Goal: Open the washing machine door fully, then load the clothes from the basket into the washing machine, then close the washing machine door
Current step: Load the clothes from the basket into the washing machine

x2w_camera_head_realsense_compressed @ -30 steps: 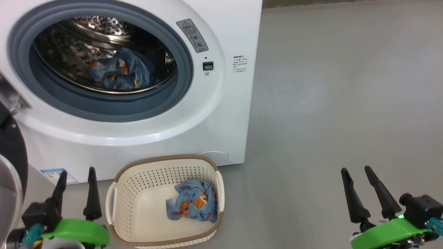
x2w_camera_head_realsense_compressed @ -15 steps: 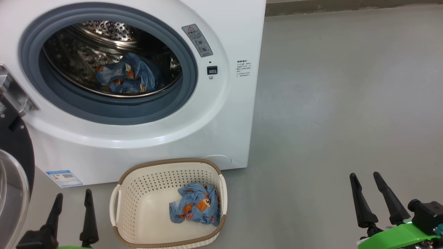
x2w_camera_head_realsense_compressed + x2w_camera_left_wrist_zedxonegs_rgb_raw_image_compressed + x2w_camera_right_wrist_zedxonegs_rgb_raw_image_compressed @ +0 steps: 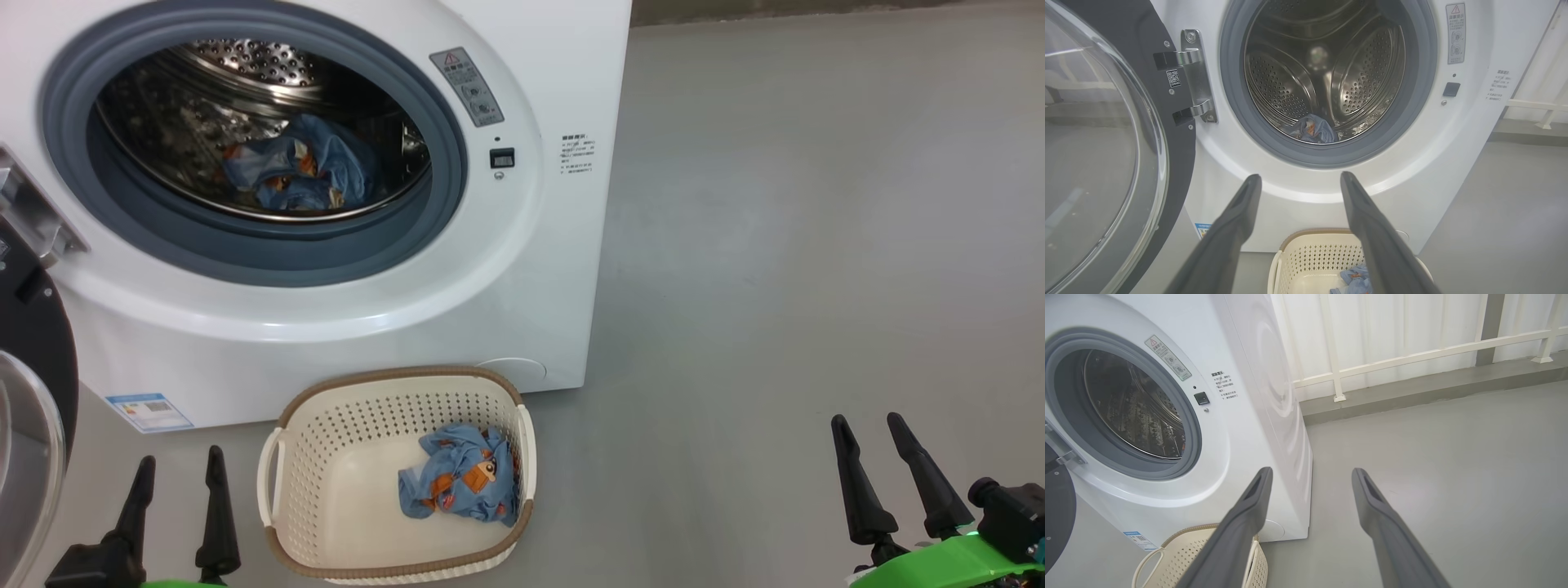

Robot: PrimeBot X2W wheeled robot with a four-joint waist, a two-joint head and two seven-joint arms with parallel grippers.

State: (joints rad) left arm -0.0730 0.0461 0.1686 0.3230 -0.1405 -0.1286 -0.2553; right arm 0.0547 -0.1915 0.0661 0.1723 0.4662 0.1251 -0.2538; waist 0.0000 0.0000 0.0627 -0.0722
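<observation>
Head view: one white front-loading washing machine (image 3: 531, 269) is standing on a smooth grey floor (image 3: 775, 245), its single round door (image 3: 33, 343) hanging wide open on the machine's hinge side, black rim and clear glass bowl facing out. Two blue cartoon-print garments are showing: one garment (image 3: 302, 175) is lying inside the machine's steel drum (image 3: 245, 65), and the other garment (image 3: 461, 482) is lying crumpled in the one cream perforated basket (image 3: 392, 377), which is sitting on the floor just in front of the machine, below its grey gasket (image 3: 245, 253). Two grippers are hovering in front of the machine, each with two dark fingers. The left gripper (image 3: 181, 457) is hanging near the basket with its fingers spread wide and holding nothing; the right gripper (image 3: 867, 420) is hanging well apart from the machine over bare floor, equally wide and empty. One blue energy label (image 3: 148, 411) is sitting at the machine's lower corner.

Left wrist view is adding the door's metal hinge (image 3: 1194, 75) beside the opening. Right wrist view is adding the machine's plain white side panel (image 3: 1274, 388) and, behind the machine, a white railing (image 3: 1412, 355) along a pale wall.
</observation>
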